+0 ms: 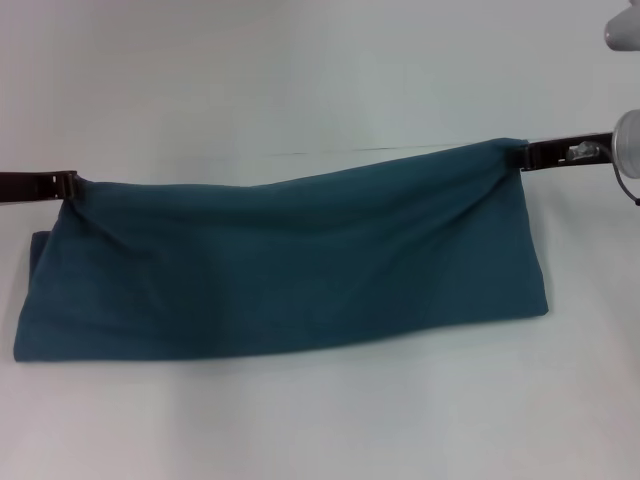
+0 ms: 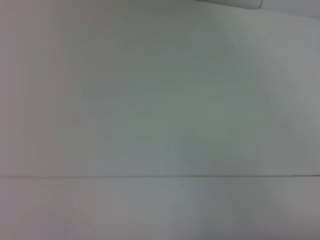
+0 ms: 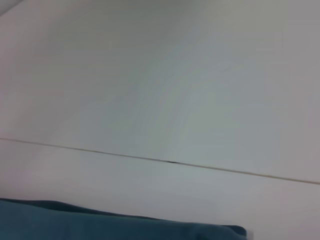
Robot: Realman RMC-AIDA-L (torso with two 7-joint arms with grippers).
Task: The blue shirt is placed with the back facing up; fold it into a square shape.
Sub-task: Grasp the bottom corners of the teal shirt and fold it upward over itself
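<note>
Shirt (image 1: 290, 265) lies long across my desk (image 1: 300, 80), left gripper (image 1: 70, 186) and right gripper (image 1: 530, 153) pinching its far corners.

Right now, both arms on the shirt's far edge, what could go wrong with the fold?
1. The right gripper sits higher and farther back than the left gripper, so the shirt hangs skewed; the fold may land crooked.
2. Each gripper pinches only a bunched corner; cloth could slip out under tension.
3. The middle sags between the grips and may crease when laid down.
</note>
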